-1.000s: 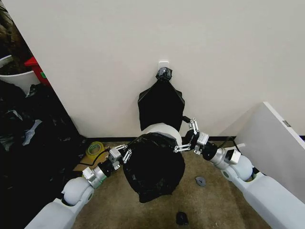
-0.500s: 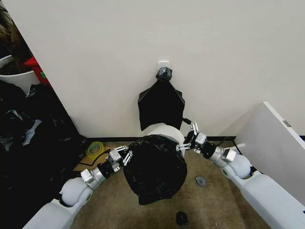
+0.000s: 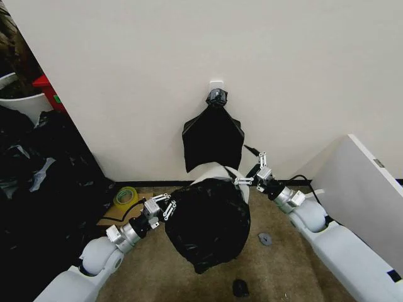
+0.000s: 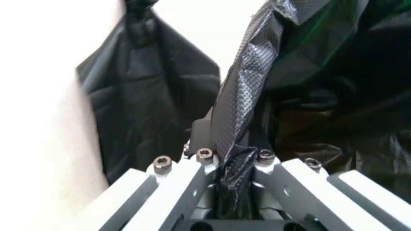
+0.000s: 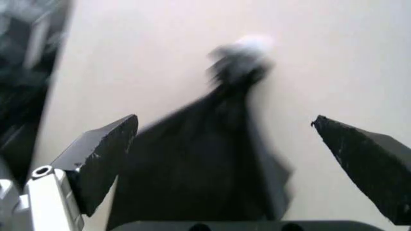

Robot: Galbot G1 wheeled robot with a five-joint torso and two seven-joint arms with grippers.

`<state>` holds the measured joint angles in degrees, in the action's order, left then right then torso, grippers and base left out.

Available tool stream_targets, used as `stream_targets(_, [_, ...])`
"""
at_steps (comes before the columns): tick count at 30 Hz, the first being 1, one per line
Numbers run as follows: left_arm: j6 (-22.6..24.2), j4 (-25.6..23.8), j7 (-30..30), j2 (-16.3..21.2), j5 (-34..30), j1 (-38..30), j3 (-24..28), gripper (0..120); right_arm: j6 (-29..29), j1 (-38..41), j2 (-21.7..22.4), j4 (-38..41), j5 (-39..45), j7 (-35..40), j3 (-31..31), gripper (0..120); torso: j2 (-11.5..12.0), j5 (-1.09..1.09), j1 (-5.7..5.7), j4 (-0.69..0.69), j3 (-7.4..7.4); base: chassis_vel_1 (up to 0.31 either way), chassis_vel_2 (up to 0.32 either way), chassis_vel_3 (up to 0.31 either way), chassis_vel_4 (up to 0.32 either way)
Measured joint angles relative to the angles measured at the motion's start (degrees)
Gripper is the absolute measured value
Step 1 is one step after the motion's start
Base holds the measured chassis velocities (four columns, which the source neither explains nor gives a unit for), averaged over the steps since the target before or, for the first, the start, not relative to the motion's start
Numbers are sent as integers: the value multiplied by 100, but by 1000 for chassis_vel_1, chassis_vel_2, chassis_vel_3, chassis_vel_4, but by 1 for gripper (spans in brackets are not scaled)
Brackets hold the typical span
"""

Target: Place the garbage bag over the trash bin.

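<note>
Closest to me on the floor (image 3: pixel 296 264) I see a small black scrap (image 3: pixel 240 287) and, a bit farther on, a small grey bit (image 3: pixel 265 238).

Next comes the garbage bag (image 3: pixel 210 223). It is big, black and shiny, and it lies over the trash bin (image 3: pixel 211 172). It hides almost all of the bin. Just a thin strip of the white rim peeks out at the far side, near the wall (image 3: pixel 189 50).

My left pincer (image 3: pixel 165 206) is at the left side of the bag. In the left wrist view its fingers (image 4: pixel 186 180) are pinched tight together, with a fold of the black bag (image 4: pixel 241 122) squeezed between them.

My right pincer (image 3: pixel 250 175) is at the far right side of the bin, just by the white rim. In the right wrist view its two dark fingertips (image 5: pixel 106 154) stand wide apart and nothing is between them. They point at the wall.

On the floor to the left, near the wall, is a roll of yellow tape (image 3: pixel 126 195).

Farthest away, a fan-shaped bunch of black bags (image 3: pixel 213 142) hangs on the wall from a white hook (image 3: pixel 216 84), right behind the bin.
</note>
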<state>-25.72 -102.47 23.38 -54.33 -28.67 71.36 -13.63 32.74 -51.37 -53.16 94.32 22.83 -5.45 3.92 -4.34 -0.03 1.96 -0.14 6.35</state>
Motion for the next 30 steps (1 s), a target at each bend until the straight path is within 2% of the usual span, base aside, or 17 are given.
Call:
stream_targets(2, [291,12,-279,-106,-180,64,56,1,-175,-57,-51,446,602,463,210,100,0,-1,0,0,0,0,0,0,0])
stream_targets(3, [291,12,-279,-106,-180,64,56,1,-175,-57,-51,446,602,463,210,100,0,-1,0,0,0,0,0,0,0])
stream_targets(5, [760,-42,-750,-210,-325,113,82,1,-361,-140,22,892,1032,608,556,100,0,-2,0,0,0,0,0,0,0])
stream_targets(6, [760,-42,-750,-210,-325,113,82,1,-361,-140,22,892,1032,608,556,100,0,-2,0,0,0,0,0,0,0])
stream_targets(9, [1630,-238,-1748,-369,-747,141,92,1,-679,-305,270,1446,1519,727,1053,100,0,-1,0,0,-1,0,0,0,0])
stream_targets(10, [1630,-238,-1748,-369,-747,141,92,1,-679,-305,270,1446,1519,727,1053,100,0,-1,0,0,-1,0,0,0,0])
stream_targets(12, [2338,-447,-2550,-611,-1321,117,52,1,-1183,-497,449,1787,1863,1072,1627,100,0,2,0,0,0,0,0,0,0])
stream_targets(13, [2338,-447,-2550,-611,-1321,117,52,1,-1183,-497,449,1787,1863,1072,1627,100,0,2,0,0,0,0,0,0,0])
stream_targets(16, [2906,-650,-3248,-913,-1912,92,-91,1,-1627,-709,561,1945,2443,1458,2156,100,0,0,0,-2,0,0,0,0,0])
stream_targets(17, [2906,-650,-3248,-913,-1912,92,-91,1,-1627,-709,561,1945,2443,1458,2156,100,0,0,0,-2,0,0,0,0,0])
stream_targets(19, [3328,-824,-3757,-1091,-2349,95,-257,1,-1735,-920,593,2053,3150,1503,2354,100,0,-1,0,-1,-1,0,0,0,0])
stream_targets(21, [3700,-948,-4154,-1266,-2862,90,-486,1,-1655,-1197,519,2115,3427,1340,2358,100,0,-1,0,-1,-1,0,0,0,0])
stream_targets(23, [3880,-995,-4352,-1368,-3195,66,-629,1,-1509,-1352,434,2112,3391,1128,2276,100,0,2,0,0,-1,0,0,0,0])
stream_targets(26, [4257,-1045,-4706,-1596,-4154,-11,-978,1,-1141,-1650,145,2005,2815,698,1683,100,0,2,0,-1,0,0,0,0,0])
stream_targets(28, [4649,-1092,-4955,-1718,-4797,-55,-1252,1,-1171,-1722,-73,1986,2635,638,1292,100,0,-3,0,0,0,0,0,0,0])
stream_targets(29, [4649,-1092,-4955,-1718,-4797,-55,-1252,1,-1171,-1722,-73,1986,2635,638,1292,100,0,-3,0,0,0,0,0,0,0])
stream_targets(30, [4976,-1124,-5145,-1797,-5279,-84,-1452,1,-1289,-1723,-240,1986,2619,643,1058,100,0,-1,0,0,0,0,0,0,0])
